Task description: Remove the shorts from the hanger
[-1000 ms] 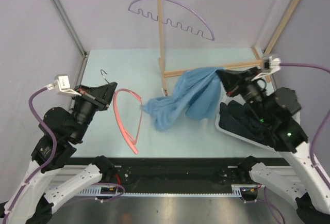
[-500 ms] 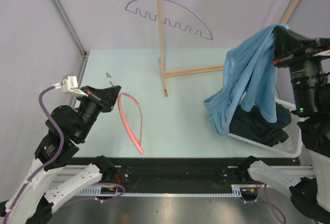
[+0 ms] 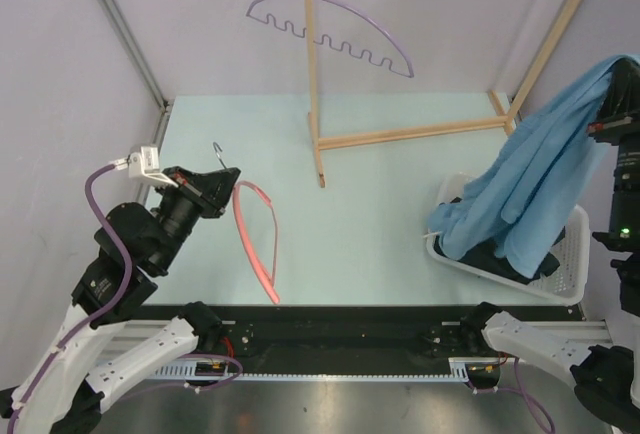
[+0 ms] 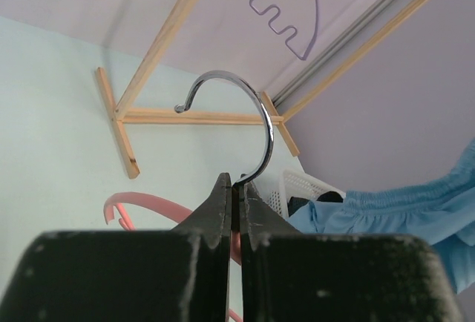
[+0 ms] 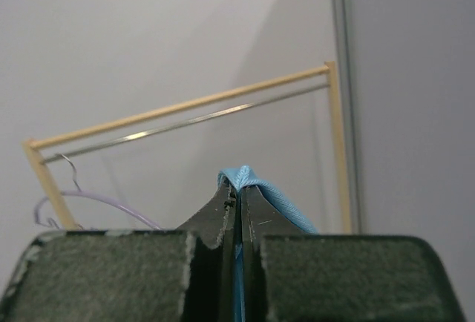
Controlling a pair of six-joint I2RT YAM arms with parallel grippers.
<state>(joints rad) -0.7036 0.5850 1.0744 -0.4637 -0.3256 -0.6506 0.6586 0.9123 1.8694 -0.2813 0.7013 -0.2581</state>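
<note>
My right gripper (image 3: 618, 94) is shut on the light blue shorts (image 3: 530, 189) and holds them high at the right; a fold of blue fabric (image 5: 256, 186) sits between its jaws (image 5: 239, 196). The shorts hang down over the white basket (image 3: 575, 272), where the black shorts (image 3: 478, 254) lie. My left gripper (image 3: 212, 176) is shut on the metal hook (image 4: 249, 107) of the pink hanger (image 3: 255, 239), which hangs bare above the table. In the left wrist view the gripper (image 4: 237, 187) pinches the hook's stem.
A wooden rack (image 3: 312, 64) stands at the back middle with an empty lilac hanger (image 3: 330, 29) on its rail. Its base bars (image 3: 410, 134) lie on the pale table. Metal posts run along both side walls.
My right gripper has lifted the light blue shorts higher and carried them right, above the basket. My left gripper has shifted slightly right with the pink hanger.
</note>
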